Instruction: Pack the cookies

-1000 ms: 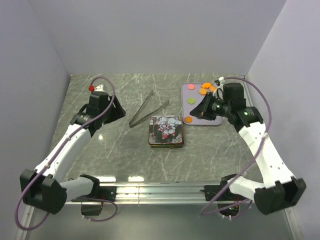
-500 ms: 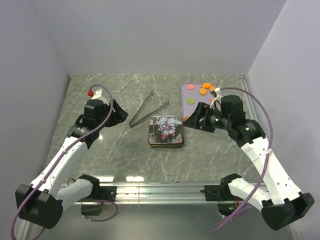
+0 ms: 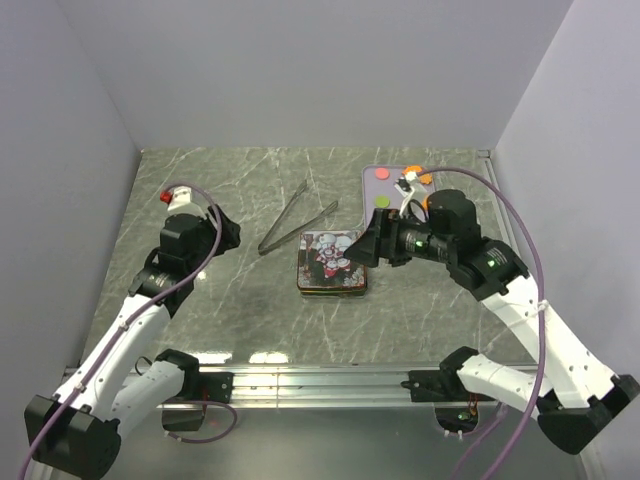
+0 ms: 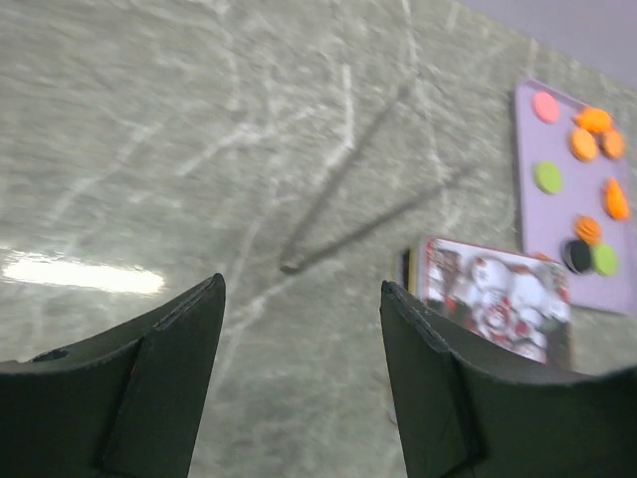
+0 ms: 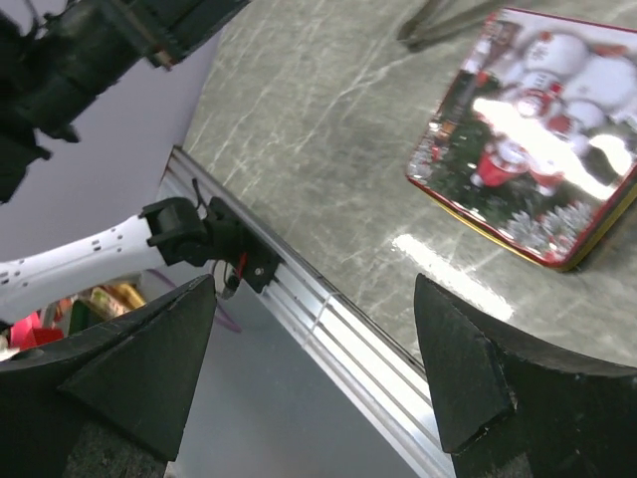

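Cookies (image 4: pixel 582 144) are in neither hand. The left hand (image 4: pixel 304 383) is spread wide with nothing between its fingers, held above the bare counter (image 3: pixel 240 300). The right hand (image 5: pixel 314 373) is also spread and empty, hanging over the right side of a square tin (image 3: pixel 332 260) with a printed lid. Between the left hand and the tin, metal tongs (image 3: pixel 297 217) lie on the counter, near the tin's far left corner. Past the tin's far right corner is a lilac tray (image 4: pixel 557 214), and all the cookies sit on it: one pink, two green, one black and several orange. An orange one and the black one are nearest the tin. From above, the right arm hides part of the tray.
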Action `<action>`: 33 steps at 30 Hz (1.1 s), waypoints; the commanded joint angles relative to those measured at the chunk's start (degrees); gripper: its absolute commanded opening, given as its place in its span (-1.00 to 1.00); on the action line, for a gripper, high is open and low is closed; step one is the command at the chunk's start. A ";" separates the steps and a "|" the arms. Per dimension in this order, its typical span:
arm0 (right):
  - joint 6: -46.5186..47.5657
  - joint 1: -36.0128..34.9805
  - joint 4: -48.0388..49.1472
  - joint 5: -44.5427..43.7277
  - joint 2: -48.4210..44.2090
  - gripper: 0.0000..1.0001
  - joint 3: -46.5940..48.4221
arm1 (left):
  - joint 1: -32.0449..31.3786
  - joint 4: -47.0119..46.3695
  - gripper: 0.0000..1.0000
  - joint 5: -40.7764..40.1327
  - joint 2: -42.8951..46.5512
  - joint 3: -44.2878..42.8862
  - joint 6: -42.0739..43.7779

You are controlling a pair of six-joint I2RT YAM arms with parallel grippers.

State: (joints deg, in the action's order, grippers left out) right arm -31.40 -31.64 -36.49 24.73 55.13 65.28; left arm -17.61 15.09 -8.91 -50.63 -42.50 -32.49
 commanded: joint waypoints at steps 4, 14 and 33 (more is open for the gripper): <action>5.02 -9.22 -2.86 -11.34 8.12 0.74 12.39 | 0.12 -12.00 0.33 -17.35 4.74 8.21 3.83; 9.34 -21.00 -8.86 -26.12 18.78 0.74 23.41 | 0.38 -20.45 0.99 -31.77 5.99 18.59 3.93; 12.85 -26.37 -3.41 -25.17 23.17 0.74 20.77 | 0.91 -41.01 0.99 -37.41 -19.04 19.21 9.91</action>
State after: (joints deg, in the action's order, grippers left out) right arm -20.01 -57.39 -42.30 -0.03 77.71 85.82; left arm -17.08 -18.41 -44.36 -65.84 -23.46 -24.18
